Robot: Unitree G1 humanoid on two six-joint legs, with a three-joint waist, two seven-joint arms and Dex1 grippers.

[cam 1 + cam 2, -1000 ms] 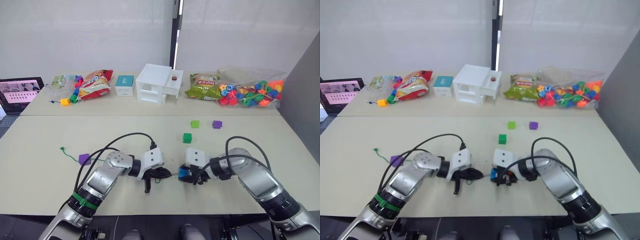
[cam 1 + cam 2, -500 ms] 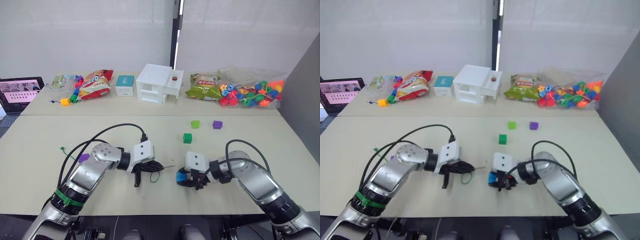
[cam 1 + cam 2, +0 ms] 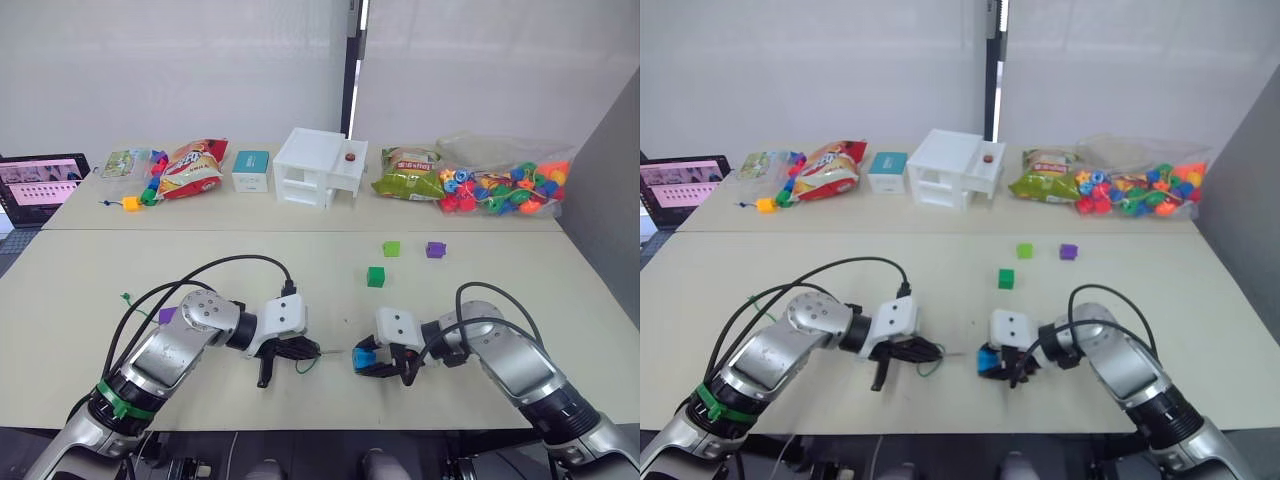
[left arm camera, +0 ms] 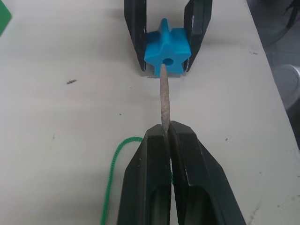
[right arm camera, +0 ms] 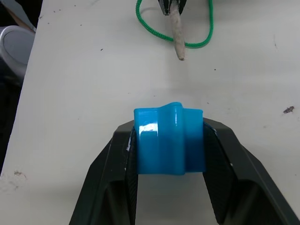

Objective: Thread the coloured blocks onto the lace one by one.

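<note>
Blue block is sitting low over the worktop, your right claw pinching it hole-outward; your left claw is clamping the lace by its stiff tip, aiming it at that hole.

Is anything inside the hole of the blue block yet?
The blue block, clamped in the right end effector, shows a dark, open hole. The lace's grey tip, pinched by the left end effector, points at it; the right wrist view shows a gap between them.
</note>
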